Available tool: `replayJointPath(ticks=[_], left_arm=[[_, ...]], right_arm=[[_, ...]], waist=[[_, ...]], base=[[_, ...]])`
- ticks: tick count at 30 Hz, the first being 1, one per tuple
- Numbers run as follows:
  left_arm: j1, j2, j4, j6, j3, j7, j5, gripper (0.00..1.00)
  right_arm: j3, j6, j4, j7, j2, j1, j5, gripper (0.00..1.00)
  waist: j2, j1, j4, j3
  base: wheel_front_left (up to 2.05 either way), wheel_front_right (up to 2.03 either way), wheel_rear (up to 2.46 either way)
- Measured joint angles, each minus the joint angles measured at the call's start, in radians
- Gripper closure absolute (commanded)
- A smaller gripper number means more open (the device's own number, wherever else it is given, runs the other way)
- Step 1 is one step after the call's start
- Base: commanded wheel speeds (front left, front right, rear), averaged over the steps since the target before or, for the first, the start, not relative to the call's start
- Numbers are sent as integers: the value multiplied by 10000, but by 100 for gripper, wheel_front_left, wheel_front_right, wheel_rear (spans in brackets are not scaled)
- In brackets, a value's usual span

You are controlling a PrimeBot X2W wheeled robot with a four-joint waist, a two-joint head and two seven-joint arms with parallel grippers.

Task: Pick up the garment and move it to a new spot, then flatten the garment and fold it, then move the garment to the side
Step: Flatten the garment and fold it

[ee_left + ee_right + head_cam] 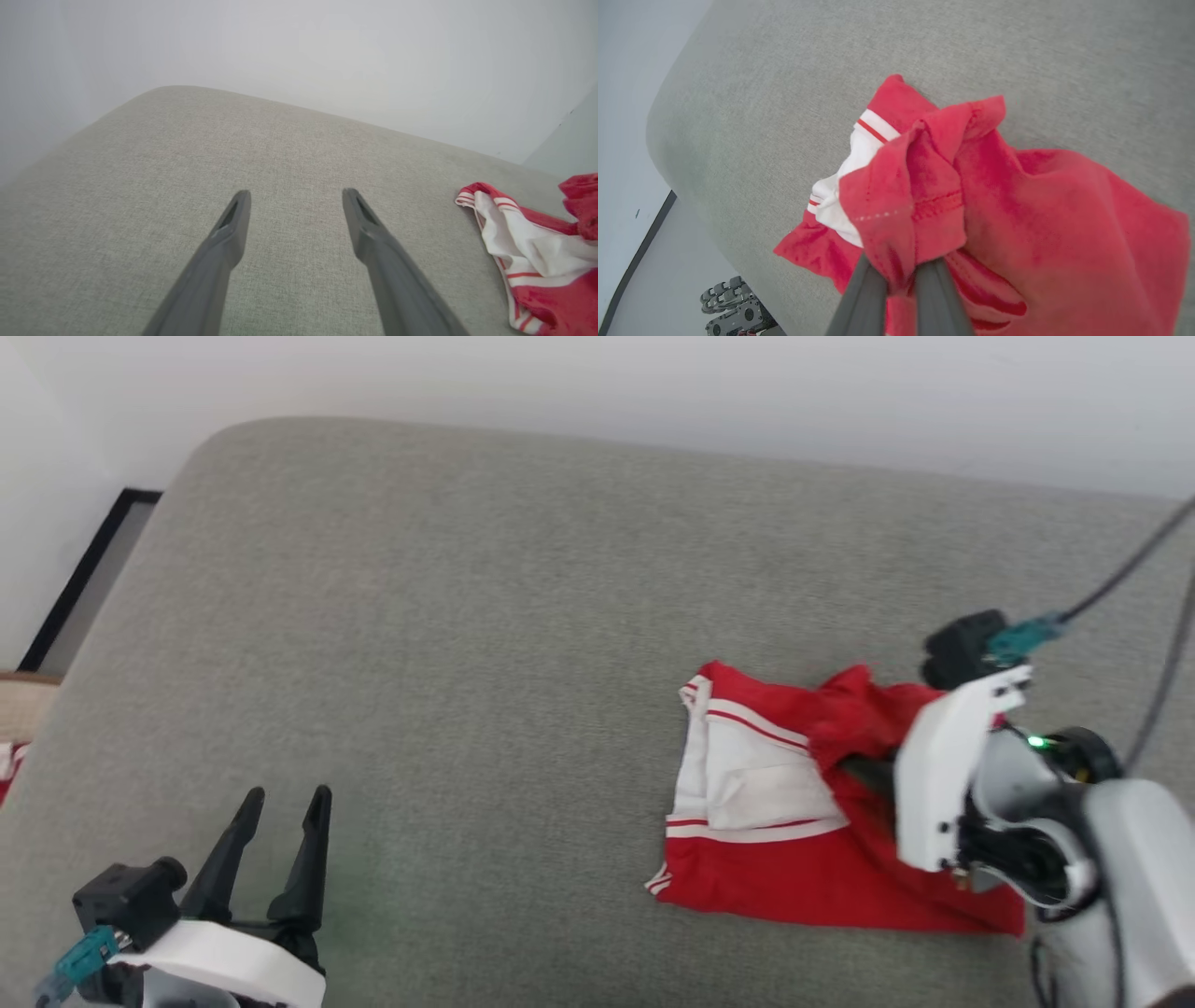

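Status: right fingers (866, 303) are pinching a bunched fold of red cloth on the garment (794, 868), the two nearly together with fabric wedged between them. Grip point is on the side of the garment facing the right end of the grey cushion (467, 616). The pinched fold is peaking up toward the wrist camera while the rest is lying flat on the cushion.

Garment is resting on the cushion's right half, nearer its front edge than its back. It's roughly rectangular, with one white sleeve and striped trim showing on top, toward the cushion's middle. Lettering isn't showing.

Left fingers (303, 859) are standing wide, holding nothing, hovering over the cushion's front-left corner, well apart from the garment.

Step, my read: grasp made. I can't tell whether this is the opening relocation, a fold or the final shift aside, or whether the cloth is already carried over. The half-folded shape isn't settling it.

If it's a fold with the cloth already over, next move is calling for opening the right fingers and leaving the cloth where it is on the cushion. In that case the garment itself, on the cushion's right half, is looking like the obvious drop spot.
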Motion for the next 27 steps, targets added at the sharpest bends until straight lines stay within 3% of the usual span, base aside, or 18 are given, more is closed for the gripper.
replayJointPath(ticks=[7, 8, 9, 10, 11, 20, 27], left_arm=[[-103, -54, 81, 0, -6, -2, -92, 0], [-129, -82, 88, 0, 6, -2, -96, 0], [-159, -96, 92, 0, 10, -2, -119, 0], [-180, -100, 102, 0, 10, -2, -127, 0], [-184, -105, 109, 0, 10, -2, -127, 0], [-152, -117, 211, 0, 272, -2, -198, 0], [9, -73, 163, 0, 497, -2, -194, 0]], right_arm=[[1124, 0, 1081, -566, 203, -686, 178, 100], [1229, 0, 1225, -673, 232, -780, 201, 73], [1373, 0, 1346, -731, 207, -878, 163, 73], [1476, 0, 1444, -813, 180, -952, 165, 29], [1475, 0, 1551, -890, 198, -1014, 213, 0], [1444, 0, 788, -1012, -265, -1068, 683, 0], [236, 0, -263, -1605, -761, -397, 675, 0]], waist=[[0, 0, 389, 143], [0, 0, 414, 158], [0, 0, 430, 171], [0, 0, 441, 179], [0, -1, 442, 179], [0, 0, 101, 12], [0, 0, -373, -187]], base=[[0, 0, 0], [0, 0, 0], [0, 0, 0], [0, 0, 0], [0, 0, 0], [0, 0, 0], [0, 0, 0]])
